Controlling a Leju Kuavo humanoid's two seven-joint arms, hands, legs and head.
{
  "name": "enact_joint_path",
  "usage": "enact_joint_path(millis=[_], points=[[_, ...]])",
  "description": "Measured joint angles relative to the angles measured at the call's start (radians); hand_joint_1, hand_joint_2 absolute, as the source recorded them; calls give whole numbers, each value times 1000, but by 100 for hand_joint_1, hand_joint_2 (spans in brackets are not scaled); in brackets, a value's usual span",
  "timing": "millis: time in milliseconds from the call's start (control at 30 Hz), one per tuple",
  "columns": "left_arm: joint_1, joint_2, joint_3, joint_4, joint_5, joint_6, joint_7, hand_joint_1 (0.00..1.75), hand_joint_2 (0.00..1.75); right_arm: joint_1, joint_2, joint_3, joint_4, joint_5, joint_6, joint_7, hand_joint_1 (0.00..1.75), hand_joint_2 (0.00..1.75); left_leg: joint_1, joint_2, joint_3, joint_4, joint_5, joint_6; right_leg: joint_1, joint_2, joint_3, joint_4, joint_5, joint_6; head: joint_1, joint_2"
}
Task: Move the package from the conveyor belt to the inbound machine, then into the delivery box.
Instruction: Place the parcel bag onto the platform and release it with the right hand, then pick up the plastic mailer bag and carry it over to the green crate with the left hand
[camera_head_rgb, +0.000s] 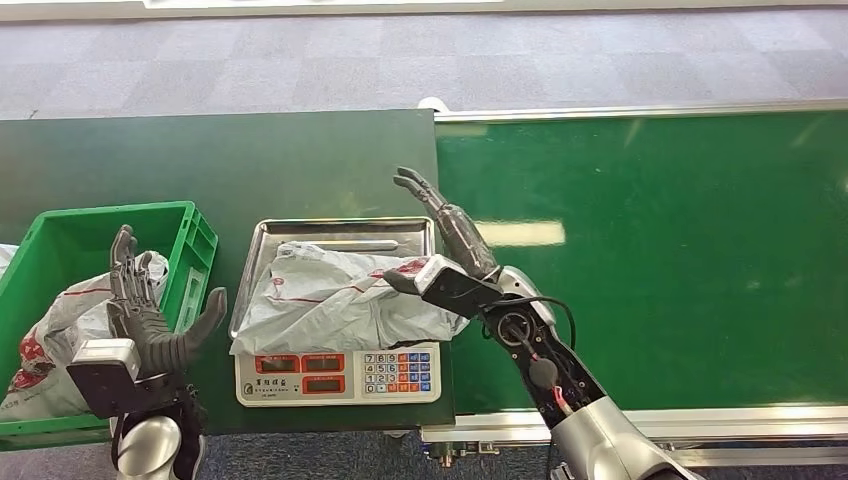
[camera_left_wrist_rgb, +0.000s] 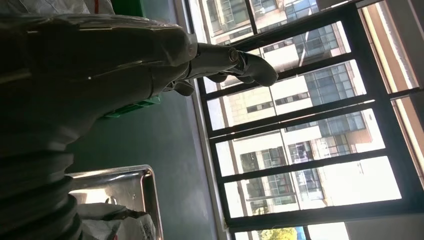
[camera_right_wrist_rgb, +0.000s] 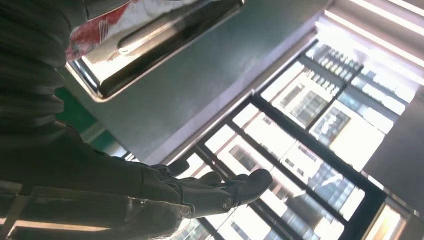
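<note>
Right hand (camera_head_rgb: 445, 225) spread, holding nothing, just beside crumpled grey plastic package (camera_head_rgb: 335, 295) lying on steel-trayed weighing scale (camera_head_rgb: 340, 375). Left hand (camera_head_rgb: 150, 305) likewise spread beside scale. Remaining, apparently: transfer into green plastic crate (camera_head_rgb: 195, 240).

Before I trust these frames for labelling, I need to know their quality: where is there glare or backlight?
Head view: even light, with a pale glare patch on the conveyor belt. Left wrist view: bright windows leave the left hand dark. Right wrist view: the right hand is backlit too, and the metal tray reflects glare.
</note>
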Motion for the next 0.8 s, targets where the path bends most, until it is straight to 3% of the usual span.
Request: enact_joint_path(millis=[167,400,533,800], points=[[10,2,-50,-20,-16,-60,10,0,175,161,0,-108,-206,-21,-174,10,0,175,0,-1,0,0,-1,0,0,0,0,0,0,0,0,0],[-8,11,-89,-17,-72,-95,21,0,175,294,1,-196,-395,-47,-261,-1,0,175,0,-1,0,0,-1,-1,0,-1,-2,0,-1,-1,0,0],[-84,29,-148,11,-296,-104,120,0,175,413,6,-229,-568,2,-333,0,0,175,0,-4,-2,0,0,-1,0,-5,-1,0,-1,-1,0,0],[-323,52,-311,223,-568,-135,264,0,175,512,6,-132,-747,134,-307,59,0,175,0,-2,-1,0,0,-1,0,-3,-1,0,-1,-2,0,0]])
